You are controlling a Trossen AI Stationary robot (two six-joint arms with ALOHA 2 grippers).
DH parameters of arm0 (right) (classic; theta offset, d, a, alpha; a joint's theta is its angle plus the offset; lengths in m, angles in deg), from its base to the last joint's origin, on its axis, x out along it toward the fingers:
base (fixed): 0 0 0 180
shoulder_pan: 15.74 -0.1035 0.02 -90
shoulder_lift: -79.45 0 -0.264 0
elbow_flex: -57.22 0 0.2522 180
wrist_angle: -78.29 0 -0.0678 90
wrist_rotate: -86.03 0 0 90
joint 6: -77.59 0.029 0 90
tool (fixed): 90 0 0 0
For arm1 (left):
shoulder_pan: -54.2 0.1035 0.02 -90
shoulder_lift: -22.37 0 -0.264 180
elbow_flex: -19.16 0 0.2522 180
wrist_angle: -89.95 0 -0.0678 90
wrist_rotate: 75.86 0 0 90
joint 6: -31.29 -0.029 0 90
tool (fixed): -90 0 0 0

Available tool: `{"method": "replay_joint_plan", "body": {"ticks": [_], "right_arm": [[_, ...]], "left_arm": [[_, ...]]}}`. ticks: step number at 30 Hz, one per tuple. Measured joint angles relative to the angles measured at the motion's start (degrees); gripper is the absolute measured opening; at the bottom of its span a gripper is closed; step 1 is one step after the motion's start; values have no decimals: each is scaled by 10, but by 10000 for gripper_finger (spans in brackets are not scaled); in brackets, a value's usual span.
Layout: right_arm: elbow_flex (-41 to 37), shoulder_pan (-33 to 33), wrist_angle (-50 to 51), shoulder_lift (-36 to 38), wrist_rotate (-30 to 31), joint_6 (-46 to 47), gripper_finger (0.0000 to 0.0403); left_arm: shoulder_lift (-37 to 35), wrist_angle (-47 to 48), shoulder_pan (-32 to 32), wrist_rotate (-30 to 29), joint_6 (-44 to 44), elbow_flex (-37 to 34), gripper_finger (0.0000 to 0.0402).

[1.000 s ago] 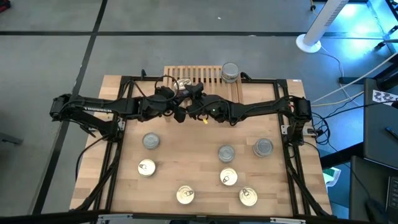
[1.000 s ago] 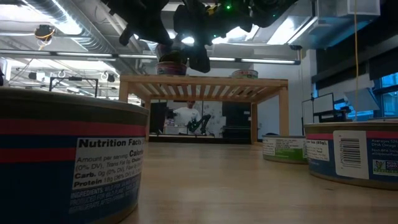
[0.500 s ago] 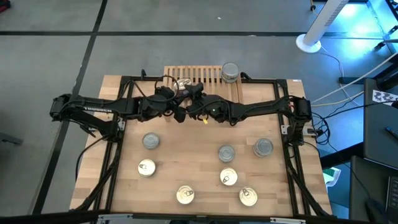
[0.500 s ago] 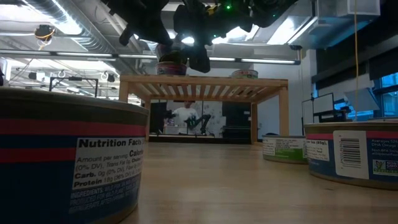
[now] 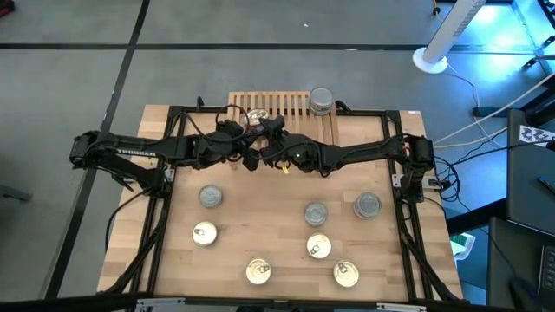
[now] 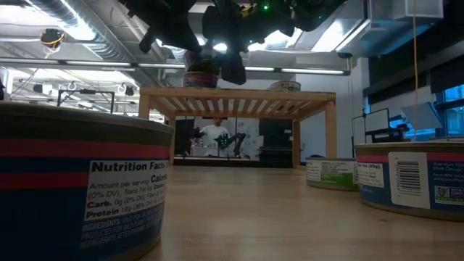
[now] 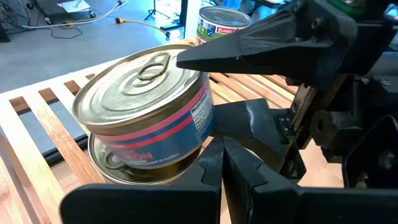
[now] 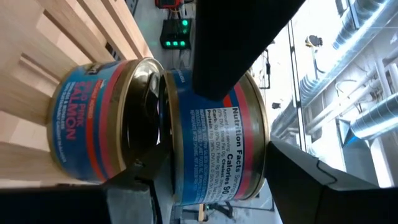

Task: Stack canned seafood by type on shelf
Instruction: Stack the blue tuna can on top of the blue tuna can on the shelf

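The shelf [image 5: 270,104] stands at the table's far edge. On its slats, two gold-lidded cans of seafood are stacked: a lower can [image 7: 134,165] and an upper can [image 7: 146,102] that sits tilted on it. My right gripper [image 7: 205,87] has the upper can between its fingers, coming from the right. My left gripper [image 7: 221,158] is shut, its tips close to the near side of the stack. A silver-lidded stack [image 5: 321,100] stands at the shelf's right end. My right gripper pinches the upper can between top and bottom. One finger [image 7: 236,46] lies over the lid [image 7: 168,62] and the other [image 7: 249,124] reaches under the can's near bottom edge. The fingers come level from the right. The can tilts, its far edge on the lower can. My left gripper's shut tips stand at the stack's near side; I cannot tell whether they touch it.
Several more cans lie on the tabletop: silver-lidded ones [image 5: 211,197] [image 5: 316,212] [image 5: 368,205] and gold-lidded ones [image 5: 205,233] [image 5: 258,271] [image 5: 346,274]. Both arms cross the table's far half. Bare wood shows in the middle [image 5: 260,204].
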Motion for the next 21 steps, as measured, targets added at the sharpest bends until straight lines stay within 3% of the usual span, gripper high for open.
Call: {"method": "replay_joint_plan", "body": {"ticks": [21], "right_arm": [[0, -7, 0, 0, 7, -2, 202]], "left_arm": [[0, 0, -1, 0, 7, 0, 1]]}}
